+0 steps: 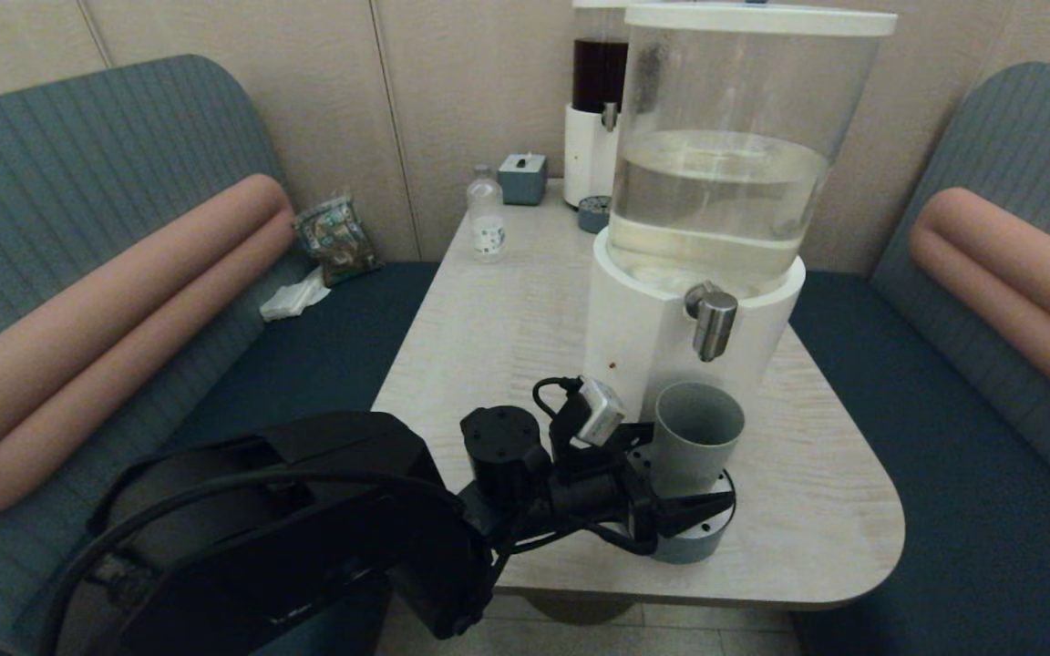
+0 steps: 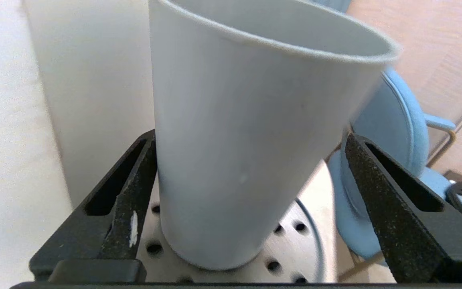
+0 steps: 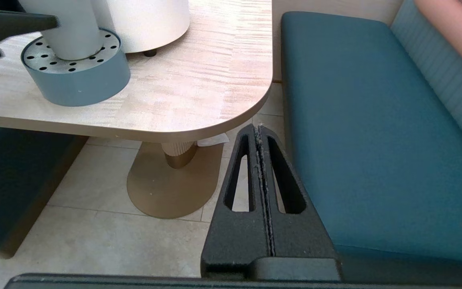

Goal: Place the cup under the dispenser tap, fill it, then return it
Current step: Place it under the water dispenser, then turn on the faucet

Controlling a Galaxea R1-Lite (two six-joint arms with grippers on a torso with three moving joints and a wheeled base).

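Observation:
The grey-blue cup [image 1: 696, 437] stands upright on the round perforated tray [image 1: 698, 544], directly below the brushed-metal dispenser tap [image 1: 715, 323]. I see no liquid inside it. My left gripper [image 1: 691, 485] straddles the cup's lower half and is open. In the left wrist view the cup [image 2: 247, 120] fills the space between the fingers of the left gripper [image 2: 250, 136]: one finger lies against its side and the other finger [image 2: 371, 180] stands slightly apart. My right gripper [image 3: 259, 128] is shut and empty, parked low off the table's corner beside the bench.
The large white-based dispenser [image 1: 716, 182] stands right behind the cup. A dark-liquid dispenser [image 1: 598, 109], a small clear bottle [image 1: 487, 217] and a grey box [image 1: 522, 178] are at the table's far end. Blue benches [image 1: 972, 437] flank the table [image 1: 488, 337].

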